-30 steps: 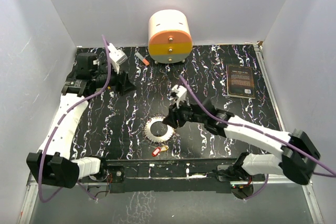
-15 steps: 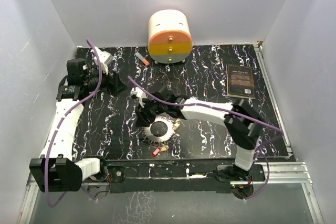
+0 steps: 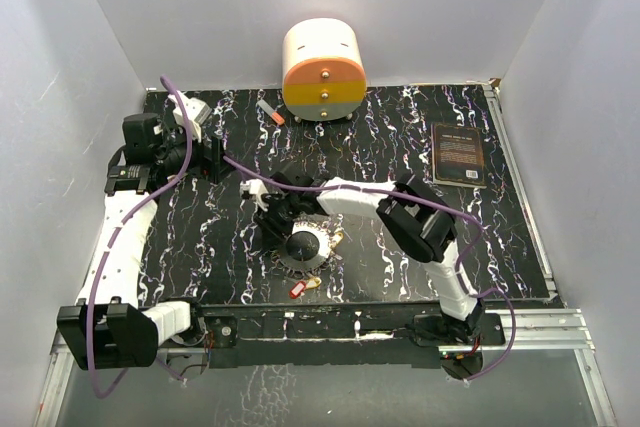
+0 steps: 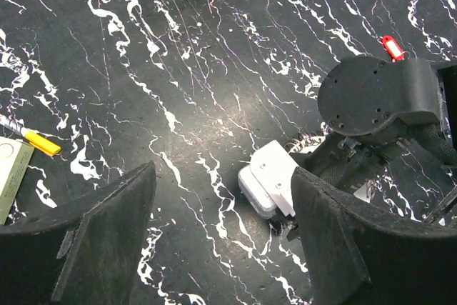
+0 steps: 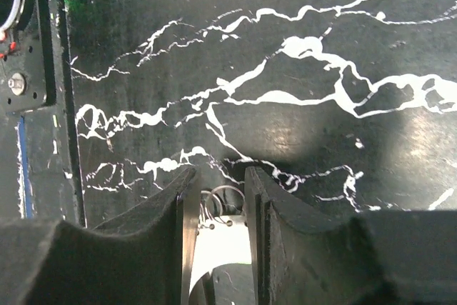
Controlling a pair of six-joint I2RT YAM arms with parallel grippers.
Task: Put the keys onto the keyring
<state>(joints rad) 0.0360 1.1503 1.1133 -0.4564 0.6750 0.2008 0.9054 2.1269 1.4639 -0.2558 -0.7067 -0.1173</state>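
The keyring [image 3: 308, 247], a toothed whitish ring with a dark centre, lies flat near the table's front middle. My right gripper [image 3: 283, 230] reaches across from the right and its jaws stand close together on the ring's left rim. In the right wrist view the ring's white edge [image 5: 221, 241], with small wire loops, sits between the fingers [image 5: 184, 205]. A red key [image 3: 296, 289] and a yellow key [image 3: 314, 282] lie just in front of the ring. The red key also shows in the left wrist view [image 4: 392, 46]. My left gripper [image 3: 213, 157] is open and empty at the back left [image 4: 223, 176].
A cream-and-orange drawer unit [image 3: 323, 67] stands at the back centre, with an orange-tipped marker [image 3: 270, 112] to its left. A dark book [image 3: 460, 154] lies at the back right. A yellow-tipped pen [image 4: 32, 139] lies near the left gripper. The right arm's wrist [image 4: 378, 98] is beside the left gripper.
The right arm has swung left across the ring, and its gripper now sits on the ring's left rim. The left gripper has drawn back towards the left wall.
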